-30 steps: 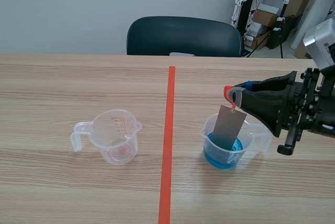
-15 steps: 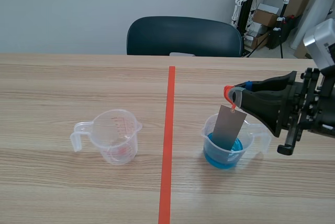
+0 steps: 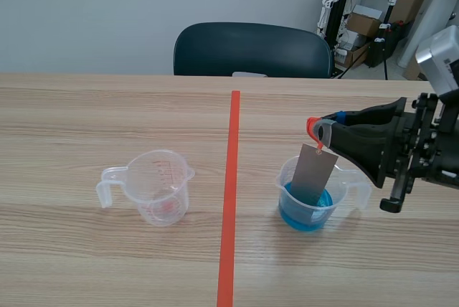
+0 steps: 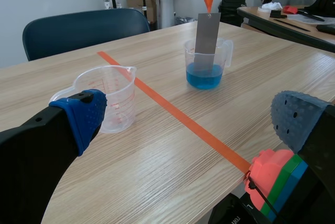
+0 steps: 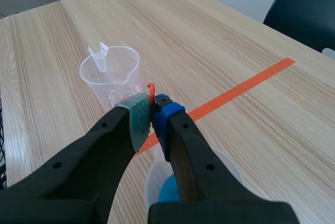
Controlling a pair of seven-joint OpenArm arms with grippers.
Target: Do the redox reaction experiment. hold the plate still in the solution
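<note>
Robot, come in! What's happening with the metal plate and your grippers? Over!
Right gripper shut on orange tab; metal plate hangs from it, lower end in blue solution. Left gripper open, holding nothing. Nothing blocking; empty measuring cup stands apart.

Nothing visibly changed over the last second. The plate (image 3: 313,176) hung at the same tilt, its top leaning toward 1 o'clock and its lower end just as deep in the blue solution (image 3: 308,215) in the cup (image 3: 288,178). The right gripper (image 3: 320,129), coming in from 3 o'clock over the bench (image 3: 107,106), kept its place, its jaws still pinching the orange tag (image 3: 313,125). The empty cup (image 3: 159,186) at 9 o'clock had not moved either.
</note>
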